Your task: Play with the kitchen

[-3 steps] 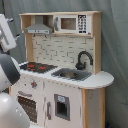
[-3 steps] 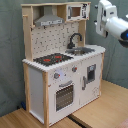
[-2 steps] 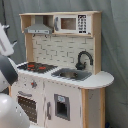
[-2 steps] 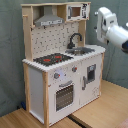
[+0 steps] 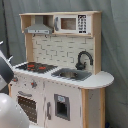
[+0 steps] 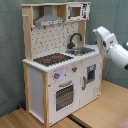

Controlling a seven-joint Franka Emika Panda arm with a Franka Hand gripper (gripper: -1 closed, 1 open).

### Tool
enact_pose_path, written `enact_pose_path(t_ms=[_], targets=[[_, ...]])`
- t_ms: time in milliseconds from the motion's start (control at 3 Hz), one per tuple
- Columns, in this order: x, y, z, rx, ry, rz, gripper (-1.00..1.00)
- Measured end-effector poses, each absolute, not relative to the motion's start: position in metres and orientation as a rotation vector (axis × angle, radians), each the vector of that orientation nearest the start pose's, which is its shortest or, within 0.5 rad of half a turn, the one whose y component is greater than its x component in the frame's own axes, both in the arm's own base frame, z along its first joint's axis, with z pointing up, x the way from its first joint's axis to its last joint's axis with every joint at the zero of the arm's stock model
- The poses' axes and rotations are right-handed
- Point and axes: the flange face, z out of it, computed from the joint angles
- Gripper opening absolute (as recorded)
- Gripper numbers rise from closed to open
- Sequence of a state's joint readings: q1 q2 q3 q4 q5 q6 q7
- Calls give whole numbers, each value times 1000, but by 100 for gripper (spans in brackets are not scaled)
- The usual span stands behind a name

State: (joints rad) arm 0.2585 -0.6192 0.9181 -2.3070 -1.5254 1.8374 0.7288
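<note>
The kitchen (image 5: 60,95) is a white and pale-wood toy unit, standing upright in both exterior views (image 6: 55,82). Its black-red hob (image 5: 36,66) lies beside the steel sink (image 5: 72,75) with the black tap (image 5: 84,59). An oven door (image 6: 64,95) and knobs face the front; a hood (image 6: 48,20) and microwave (image 6: 75,11) sit on top. My gripper (image 6: 100,34) hangs at the end of the white arm, just off the sink end of the kitchen in the second exterior view, above counter height and touching nothing.
The kitchen stands on a wooden surface (image 6: 100,110) with a grey curtain (image 5: 115,50) behind it. Thick white arm links (image 5: 10,112) fill the first exterior view's lower left, close to the hob end of the unit.
In the second exterior view the arm's end has dropped from the upper right corner to about sink height beside the kitchen. The kitchen itself has not moved.
</note>
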Motion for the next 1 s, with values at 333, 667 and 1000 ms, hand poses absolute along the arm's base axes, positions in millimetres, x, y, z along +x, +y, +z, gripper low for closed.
enact_pose_path(t_ms=[333, 667, 1000], targets=[[165, 422, 541, 1091, 766, 1334, 100], [164, 425, 505, 1027, 847, 1257, 100], [171, 425, 471, 975, 918, 1176, 100]])
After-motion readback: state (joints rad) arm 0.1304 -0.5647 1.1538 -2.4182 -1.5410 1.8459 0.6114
